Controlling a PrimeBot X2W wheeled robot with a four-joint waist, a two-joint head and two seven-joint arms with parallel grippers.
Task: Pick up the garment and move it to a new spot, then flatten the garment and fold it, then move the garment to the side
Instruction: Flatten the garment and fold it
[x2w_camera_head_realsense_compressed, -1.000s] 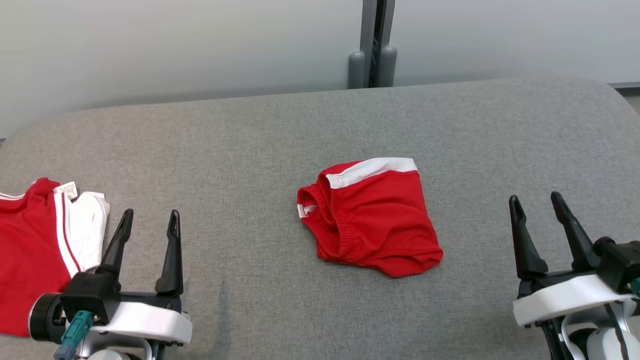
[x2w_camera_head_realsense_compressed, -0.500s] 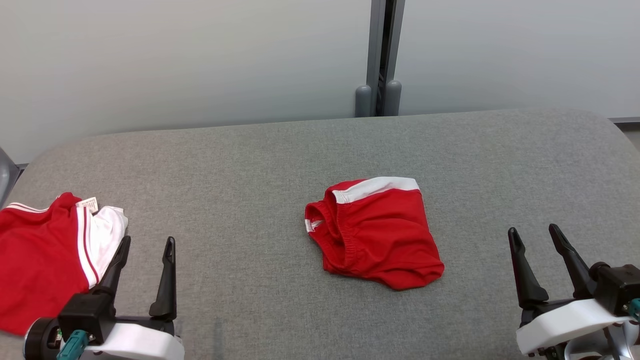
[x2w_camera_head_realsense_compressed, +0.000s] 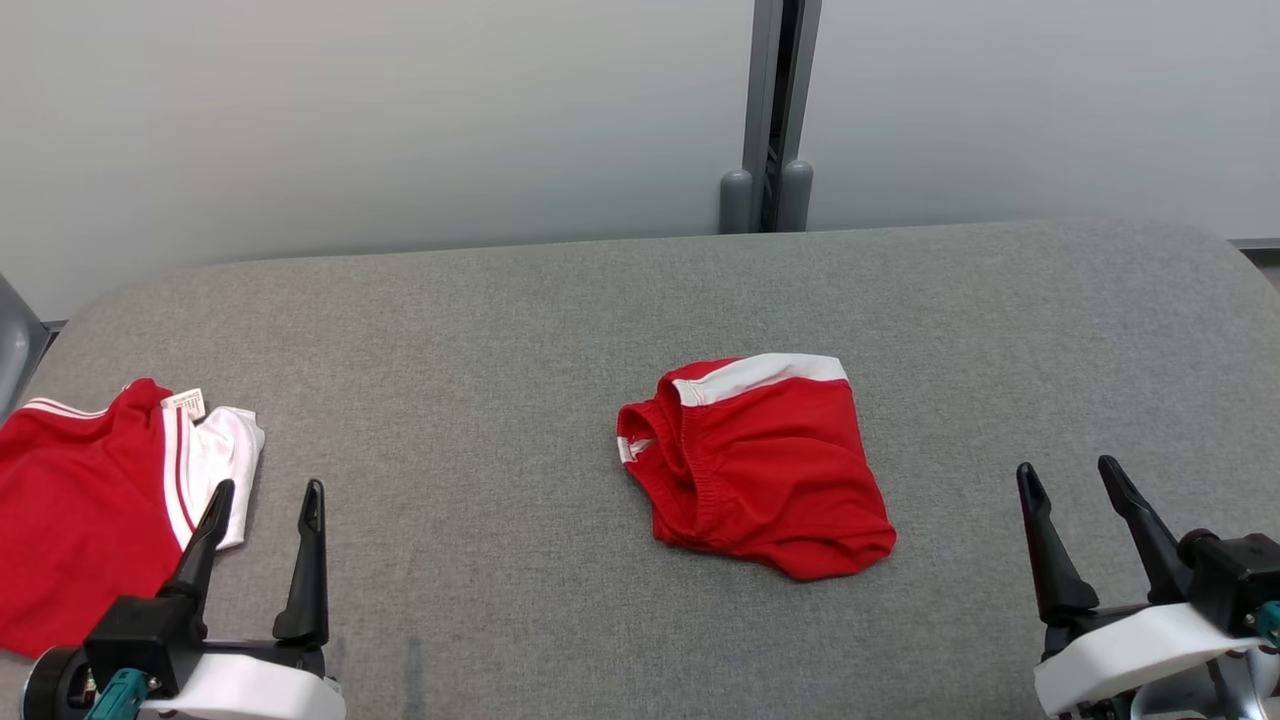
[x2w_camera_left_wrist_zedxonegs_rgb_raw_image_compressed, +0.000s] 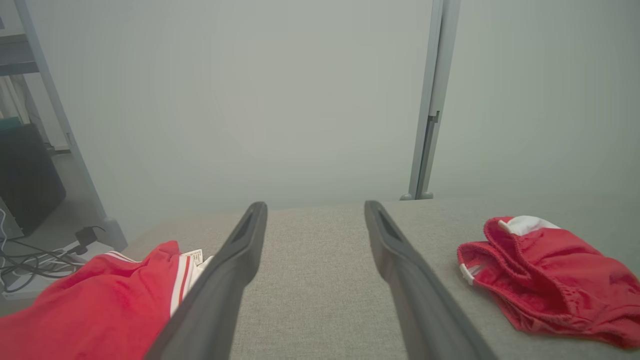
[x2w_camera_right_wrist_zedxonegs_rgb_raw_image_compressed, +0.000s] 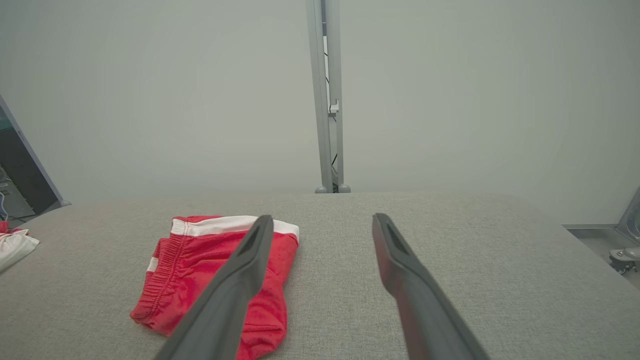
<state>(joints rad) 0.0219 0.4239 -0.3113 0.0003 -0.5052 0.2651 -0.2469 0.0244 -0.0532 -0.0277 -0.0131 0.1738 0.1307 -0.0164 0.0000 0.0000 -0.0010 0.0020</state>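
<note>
I saw a grey fabric-topped table (x2w_camera_head_realsense_compressed: 480, 320) against pale wall panels (x2w_camera_head_realsense_compressed: 350, 120), a grey metal post (x2w_camera_head_realsense_compressed: 778, 100) between them, cables (x2w_camera_left_wrist_zedxonegs_rgb_raw_image_compressed: 25, 262) on the floor beyond

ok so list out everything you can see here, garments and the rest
red shorts: one, red with a white band, loosely bunched near the middle of the table
second garment: one, red with white stripes and a white label, at the table's left edge
table: one, grey fabric top, under both garments
post: one, grey metal, upright behind the table's far edge
wall panels: two, pale grey, either side of the post
cables: a few, dark, on the floor past the table's left end
left tool: one, dark fingers, open and holding nothing, near the second garment
right tool: one, dark fingers, open and holding nothing, right of the shorts
</note>
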